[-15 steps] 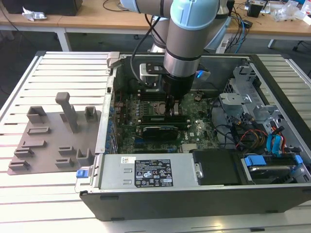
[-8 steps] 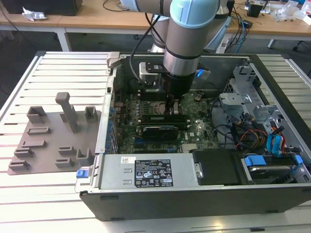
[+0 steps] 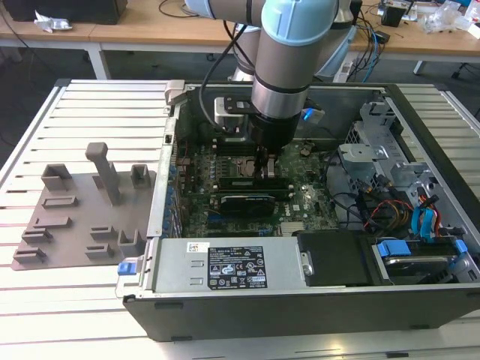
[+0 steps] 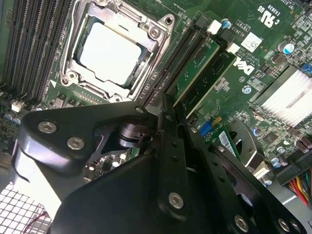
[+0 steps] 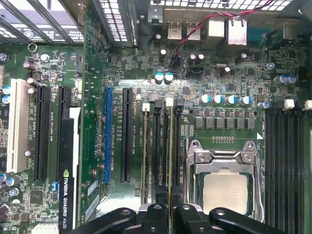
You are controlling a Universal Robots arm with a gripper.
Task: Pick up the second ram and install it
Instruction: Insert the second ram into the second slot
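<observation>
One slim green stick, the second ram (image 4: 195, 73), stands edge-on in a memory slot just beside the processor socket (image 4: 117, 51), already low between the slot walls; the gripper (image 4: 165, 114) sits directly above it, jaws drawn together on its upper edge, probably pressing it home; another stick (image 4: 219, 73) lies seated alongside.

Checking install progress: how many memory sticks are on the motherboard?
2 memory sticks: one, another next to it, beside the processor socket. The gripper may hide more.
</observation>
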